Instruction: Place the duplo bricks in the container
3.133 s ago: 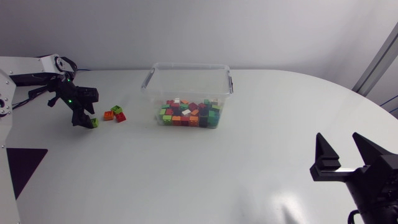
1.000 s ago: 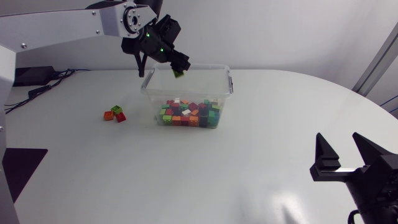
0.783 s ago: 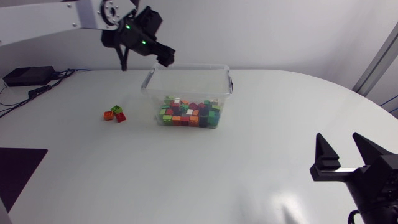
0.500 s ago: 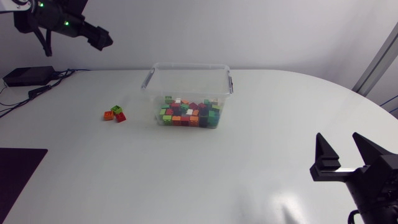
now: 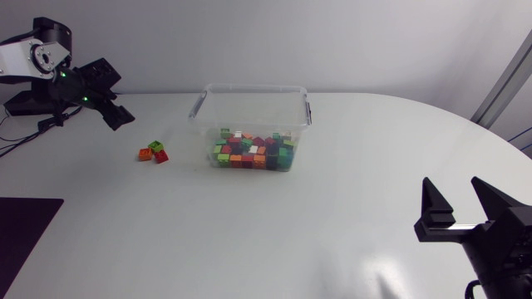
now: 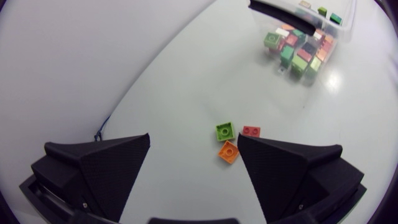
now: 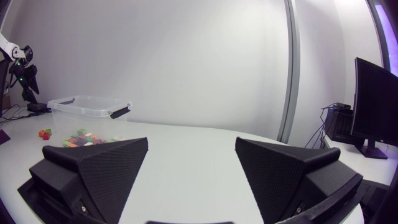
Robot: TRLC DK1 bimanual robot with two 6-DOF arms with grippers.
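Nearest, at the front right corner of the table, the right gripper is held up with its two wedge fingers spread wide and nothing between them. Its own wrist view confirms it: the gripper is parted, bare white tabletop ahead, and the container is well off across the table.

Out to mid-table, left side: three loose duplo bricks lie in a tight cluster, well apart from everything else. There's the orange brick, the green brick touching or just beside it, and the red brick on the container's side.

Further back, near the far edge, stands the clear container, upright and open-topped, with a heap of mixed bricks piled against its front wall.

At the far left corner, the left arm holds the left gripper up above the table, its fingers wide apart and carrying nothing. From its wrist, the gripper looks down on the green brick, red brick and orange brick ahead of it, with the container beyond.
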